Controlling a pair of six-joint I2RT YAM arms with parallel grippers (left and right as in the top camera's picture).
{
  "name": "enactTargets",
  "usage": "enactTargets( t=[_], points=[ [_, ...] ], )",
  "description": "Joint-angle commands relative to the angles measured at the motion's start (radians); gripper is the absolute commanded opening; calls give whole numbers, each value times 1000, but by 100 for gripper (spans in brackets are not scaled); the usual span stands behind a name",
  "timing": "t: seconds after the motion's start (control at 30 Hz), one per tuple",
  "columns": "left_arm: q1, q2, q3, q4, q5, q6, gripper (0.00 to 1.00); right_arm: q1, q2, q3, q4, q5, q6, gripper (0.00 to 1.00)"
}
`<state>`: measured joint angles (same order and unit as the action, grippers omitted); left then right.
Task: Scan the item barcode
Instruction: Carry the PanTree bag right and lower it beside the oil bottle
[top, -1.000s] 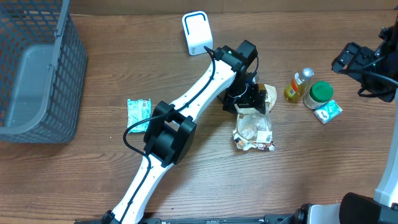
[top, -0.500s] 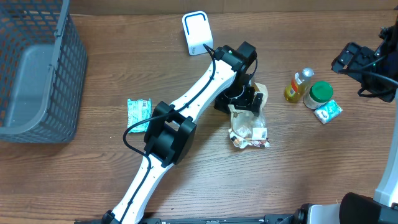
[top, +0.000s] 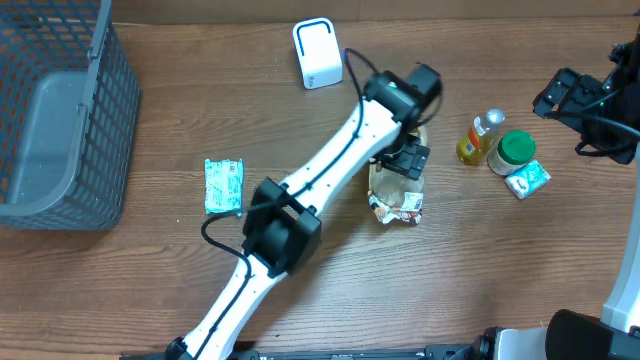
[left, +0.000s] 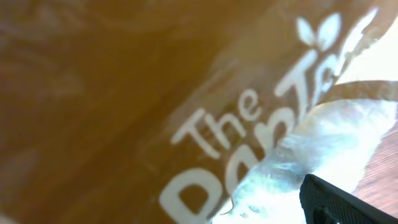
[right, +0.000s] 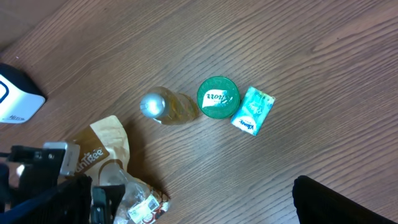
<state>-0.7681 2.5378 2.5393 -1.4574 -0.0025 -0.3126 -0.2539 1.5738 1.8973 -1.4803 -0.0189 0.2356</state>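
Observation:
The item, a brown snack bag (top: 397, 196) with a clear window, lies crumpled on the table's middle right. My left gripper (top: 406, 160) hangs low over its upper end, open. In the left wrist view the bag (left: 186, 93) fills the picture and only one black finger (left: 351, 202) shows at the far right edge. The right wrist view shows the bag (right: 109, 165) with a white printed label (right: 144, 209) near its lower end. The white scanner (top: 318, 54) stands at the back. My right gripper (top: 570, 96) is open, high at the right edge, holding nothing.
A small yellow bottle (top: 480, 136), a green-lidded jar (top: 515, 150) and a teal tissue packet (top: 527, 178) sit right of the bag. A green packet (top: 224, 185) lies left of the arm. A grey wire basket (top: 60, 110) fills the far left.
The left gripper opened wider and turned. The bag slid a little to the left and back. The right arm has not moved.

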Motion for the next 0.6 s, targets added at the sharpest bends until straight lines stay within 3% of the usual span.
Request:
enactTargets(
  t=[0.0,0.3,0.47,0.57],
  points=[
    [-72,-51,77,-17,-298,52,100,-1,-11,20,5,6,4,100],
    [-203,-51,82,-32,-752,99,100,-1,-11,20,4,6,4,100],
    [-201,-51,83,-60,-739,53,100,-1,-11,20,5,6,4,100],
    [-158,-51,83,-102,-658,11,100,-1,-11,20,5,6,4,100]
  ],
)
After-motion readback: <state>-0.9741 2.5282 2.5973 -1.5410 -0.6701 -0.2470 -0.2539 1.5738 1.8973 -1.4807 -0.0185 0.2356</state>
